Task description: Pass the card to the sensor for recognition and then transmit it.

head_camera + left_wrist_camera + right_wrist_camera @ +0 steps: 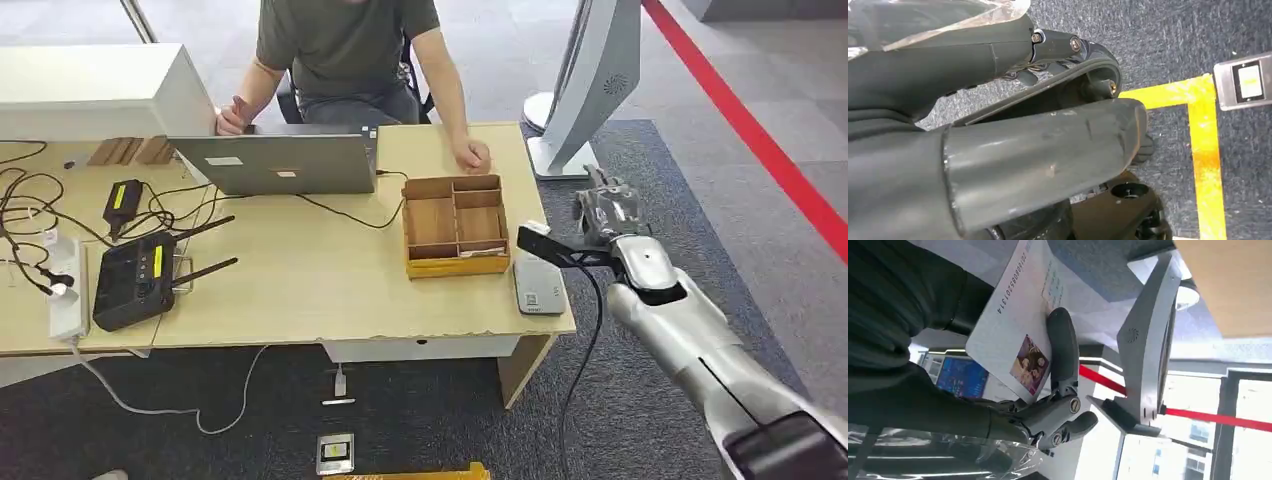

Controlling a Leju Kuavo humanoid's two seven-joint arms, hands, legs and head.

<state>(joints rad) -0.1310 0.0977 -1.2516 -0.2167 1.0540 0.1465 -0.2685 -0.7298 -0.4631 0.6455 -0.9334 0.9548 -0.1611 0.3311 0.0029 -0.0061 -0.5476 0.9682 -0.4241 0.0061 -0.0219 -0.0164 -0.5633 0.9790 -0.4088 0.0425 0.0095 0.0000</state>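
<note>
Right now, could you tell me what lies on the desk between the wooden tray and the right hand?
In the head view, the grey card sensor lies at the desk edge between the wooden tray and the right hand, which holds the card.

The right hand (603, 208), gripping the card (1018, 320), hangs off the worktop's (300, 290) right edge over open carpet. Between it and the worktop lies the flat sensor (539, 285); just beyond that stands the wooden tray (455, 226). A person's hand (470, 153) rests behind the tray. A grey stand (590, 80) rises close behind the hand.
</note>
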